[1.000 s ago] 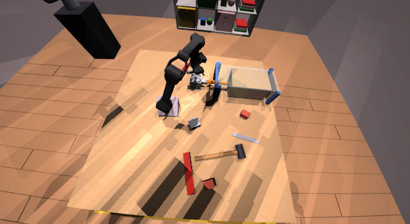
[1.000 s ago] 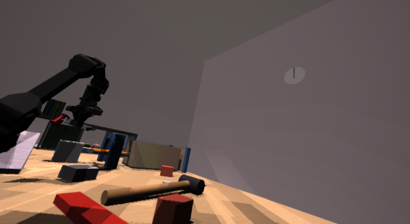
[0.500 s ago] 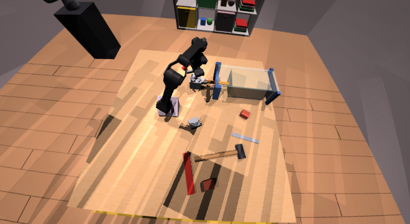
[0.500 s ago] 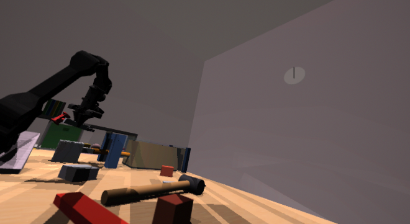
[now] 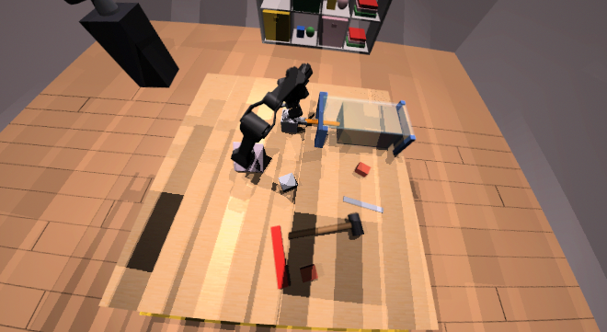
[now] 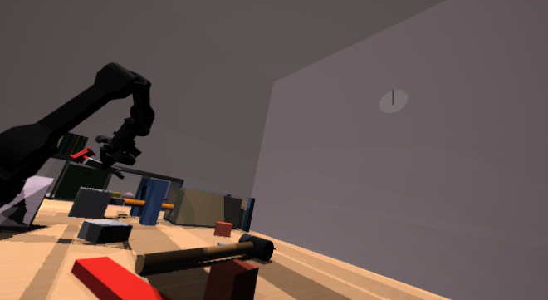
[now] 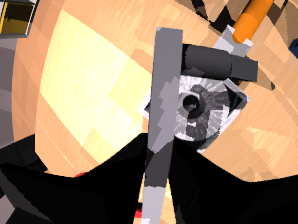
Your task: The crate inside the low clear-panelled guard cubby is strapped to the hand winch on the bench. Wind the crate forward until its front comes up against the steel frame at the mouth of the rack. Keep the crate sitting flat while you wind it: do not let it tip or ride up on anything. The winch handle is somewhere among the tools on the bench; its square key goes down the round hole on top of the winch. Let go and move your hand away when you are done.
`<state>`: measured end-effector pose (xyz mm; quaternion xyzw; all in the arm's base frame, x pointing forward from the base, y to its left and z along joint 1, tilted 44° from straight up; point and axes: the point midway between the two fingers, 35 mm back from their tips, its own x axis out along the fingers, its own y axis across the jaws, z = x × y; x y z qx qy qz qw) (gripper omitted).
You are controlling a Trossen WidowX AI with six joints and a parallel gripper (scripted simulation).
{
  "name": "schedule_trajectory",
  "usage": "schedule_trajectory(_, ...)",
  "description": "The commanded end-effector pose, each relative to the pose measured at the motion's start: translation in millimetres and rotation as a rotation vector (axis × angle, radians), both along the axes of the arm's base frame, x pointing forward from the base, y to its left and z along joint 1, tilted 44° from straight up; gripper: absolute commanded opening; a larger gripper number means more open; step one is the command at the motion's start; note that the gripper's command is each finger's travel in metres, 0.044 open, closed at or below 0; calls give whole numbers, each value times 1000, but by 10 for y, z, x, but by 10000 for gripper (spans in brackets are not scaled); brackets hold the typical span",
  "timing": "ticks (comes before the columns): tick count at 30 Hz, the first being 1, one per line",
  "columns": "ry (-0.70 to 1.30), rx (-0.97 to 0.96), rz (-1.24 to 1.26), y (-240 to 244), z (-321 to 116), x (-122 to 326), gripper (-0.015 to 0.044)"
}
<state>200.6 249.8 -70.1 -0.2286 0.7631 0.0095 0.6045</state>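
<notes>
My gripper (image 5: 294, 112) (image 7: 156, 140) is shut on the winch handle's grey bar (image 7: 167, 75) above the winch. The handle's red grip (image 6: 83, 154) shows in the exterior view. Its cylindrical key end (image 7: 207, 62) sticks out sideways, tilted, outside the hole. The winch (image 5: 290, 125) (image 6: 90, 204) (image 7: 215, 125) has a round hole (image 7: 191, 103) on top. An orange strap (image 5: 331, 123) (image 7: 252, 21) runs from it through the blue frame (image 5: 318, 138) (image 6: 153, 204) to the crate (image 5: 359, 136) (image 6: 197, 209). The crate sits flat inside the clear cubby, its front apart from the frame.
A grey block (image 5: 288, 181) (image 6: 105, 232) lies near the arm base. A small red block (image 5: 362, 169) (image 6: 223, 228), a flat grey bar (image 5: 363, 204), a hammer (image 5: 331, 229) (image 6: 199, 254), a red bar (image 5: 278, 257) and a dark red block (image 5: 309, 272) lie farther off.
</notes>
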Motion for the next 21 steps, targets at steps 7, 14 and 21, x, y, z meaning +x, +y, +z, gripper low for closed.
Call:
schedule_trajectory(7, 40, 172, -42, 11, 24, -3, 0)
schedule_trajectory(14, 65, 274, -70, 9, 23, -1, 0)
schedule_trajectory(21, 92, 383, -99, 6, 21, 1, 0)
